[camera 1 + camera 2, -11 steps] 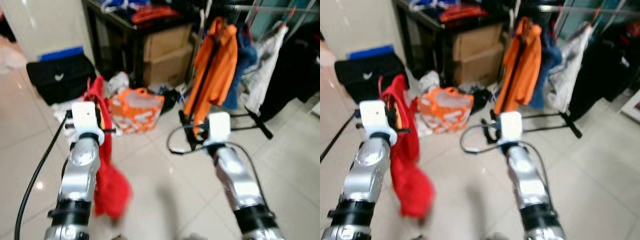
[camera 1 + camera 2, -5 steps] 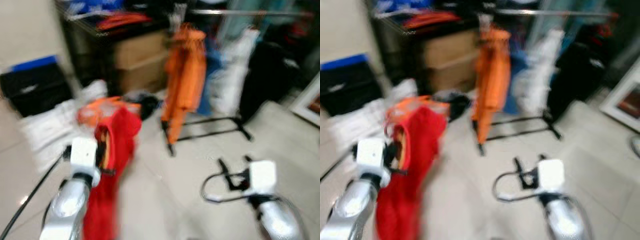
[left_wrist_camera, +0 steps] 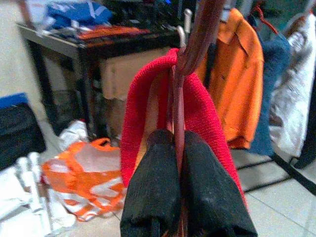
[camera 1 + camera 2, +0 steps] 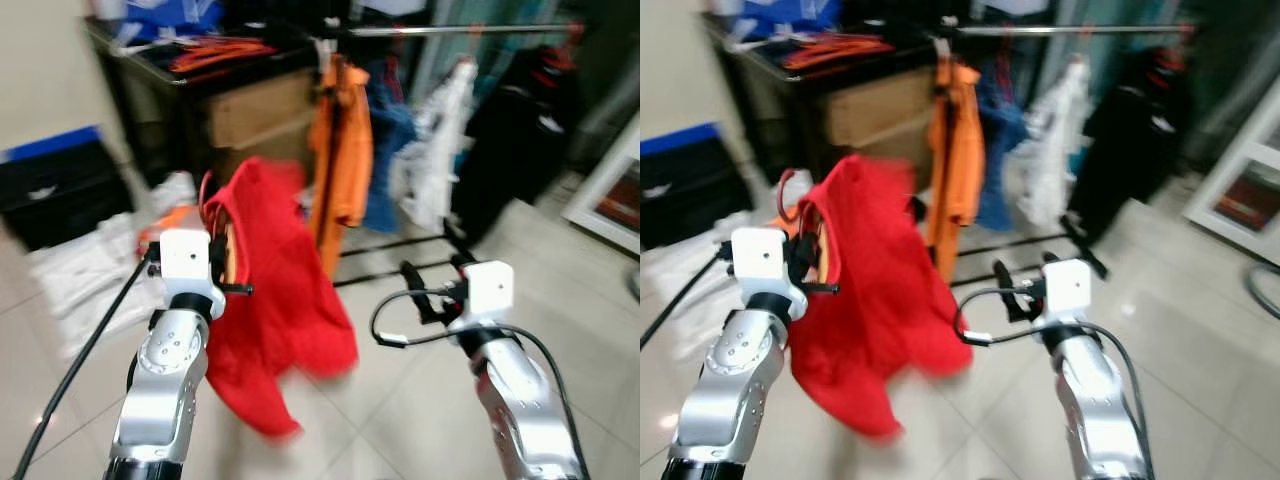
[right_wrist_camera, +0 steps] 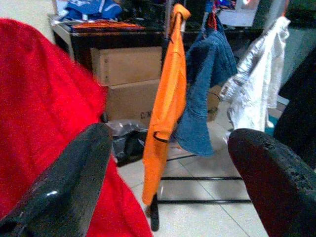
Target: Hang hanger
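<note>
- Left arm: silver forearm raised forward, its white wrist block uppermost.
- Left gripper: the two black fingers pressed together, clamped on the thin red hanger.
- Right arm: silver forearm extended forward, a black cable looping at the wrist.
- Right gripper: black fingers spread wide apart, holding nothing.

Head views blurred. Red garment covers most of the hanger; the hanger's hook is cut off at the frame edge.
</note>
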### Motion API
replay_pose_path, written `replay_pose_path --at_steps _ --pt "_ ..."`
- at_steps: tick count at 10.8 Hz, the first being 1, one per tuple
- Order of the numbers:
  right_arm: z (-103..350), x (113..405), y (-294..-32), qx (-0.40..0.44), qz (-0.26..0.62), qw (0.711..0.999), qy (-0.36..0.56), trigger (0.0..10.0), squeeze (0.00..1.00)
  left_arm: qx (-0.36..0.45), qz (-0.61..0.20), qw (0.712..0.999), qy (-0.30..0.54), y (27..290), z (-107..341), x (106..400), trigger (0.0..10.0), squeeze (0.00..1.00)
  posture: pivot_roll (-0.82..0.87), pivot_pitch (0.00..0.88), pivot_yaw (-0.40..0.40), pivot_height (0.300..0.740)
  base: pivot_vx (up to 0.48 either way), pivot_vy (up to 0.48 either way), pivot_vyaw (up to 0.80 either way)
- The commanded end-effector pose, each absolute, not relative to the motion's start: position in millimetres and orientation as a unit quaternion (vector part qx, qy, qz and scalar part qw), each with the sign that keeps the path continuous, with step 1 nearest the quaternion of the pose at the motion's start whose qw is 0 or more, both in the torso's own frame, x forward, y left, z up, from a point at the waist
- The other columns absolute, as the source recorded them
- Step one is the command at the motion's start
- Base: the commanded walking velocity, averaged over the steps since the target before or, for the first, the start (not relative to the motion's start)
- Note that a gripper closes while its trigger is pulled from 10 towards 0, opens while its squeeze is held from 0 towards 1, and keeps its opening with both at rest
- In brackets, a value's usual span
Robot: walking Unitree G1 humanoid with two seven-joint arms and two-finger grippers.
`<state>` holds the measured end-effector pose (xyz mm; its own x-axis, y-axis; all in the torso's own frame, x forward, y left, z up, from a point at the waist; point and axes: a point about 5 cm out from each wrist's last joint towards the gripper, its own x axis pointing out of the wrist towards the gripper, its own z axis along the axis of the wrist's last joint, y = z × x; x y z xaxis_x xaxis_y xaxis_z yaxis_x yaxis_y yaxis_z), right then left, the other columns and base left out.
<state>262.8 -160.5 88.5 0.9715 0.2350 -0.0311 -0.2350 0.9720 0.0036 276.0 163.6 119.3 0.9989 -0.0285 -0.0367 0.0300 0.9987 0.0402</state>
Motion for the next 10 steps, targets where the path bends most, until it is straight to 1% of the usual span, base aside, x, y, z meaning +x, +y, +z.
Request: replay_pose_path --at_steps 1,2,3,5,7,8,9,10 --pt "87 265 -160 0.003 0.120 0.992 0.026 10.0 0.00 0.020 -0.021 1.000 -0.010 155 134 284 10.0 0.00 -0.08 0.037 -0.031 0.740 0.446 0.000 0.00" --pt "86 266 -159 0.004 0.123 0.992 0.027 10.0 0.00 0.020 -0.028 0.999 -0.011 152 134 285 10.0 0.00 -0.08 0.035 -0.030 0.740 0.439 0.000 0.00" --pt "84 265 -156 -0.002 0.130 0.991 0.031 10.0 0.00 0.042 -0.061 0.997 -0.021 142 135 281 10.0 0.00 -0.07 0.032 -0.028 0.740 0.405 -0.251 0.00" --pt "82 266 -154 0.001 0.135 0.990 0.035 10.0 0.00 0.074 -0.076 0.994 -0.022 137 134 282 10.0 0.00 -0.07 0.036 -0.025 0.740 0.401 -0.257 0.00" --pt "80 266 -150 -0.001 0.140 0.990 0.037 10.0 0.00 0.071 -0.077 0.994 -0.009 138 129 286 10.0 0.00 -0.08 0.028 -0.024 0.740 0.401 -0.259 0.00" --pt "80 267 -151 0.003 0.129 0.991 0.042 10.0 0.00 0.027 -0.075 0.997 -0.008 139 129 287 10.0 0.00 -0.08 0.025 -0.022 0.740 0.409 -0.244 0.00" --pt "80 269 -154 0.000 0.124 0.991 0.040 10.0 0.00 0.057 -0.063 0.996 0.004 139 125 289 10.0 0.00 -0.08 0.023 -0.021 0.740 0.000 0.000 0.00" --pt "80 270 -156 -0.002 0.122 0.992 0.040 10.0 0.00 0.060 -0.071 0.996 0.001 138 126 288 10.0 0.00 -0.08 0.023 -0.020 0.740 0.000 0.000 0.00"
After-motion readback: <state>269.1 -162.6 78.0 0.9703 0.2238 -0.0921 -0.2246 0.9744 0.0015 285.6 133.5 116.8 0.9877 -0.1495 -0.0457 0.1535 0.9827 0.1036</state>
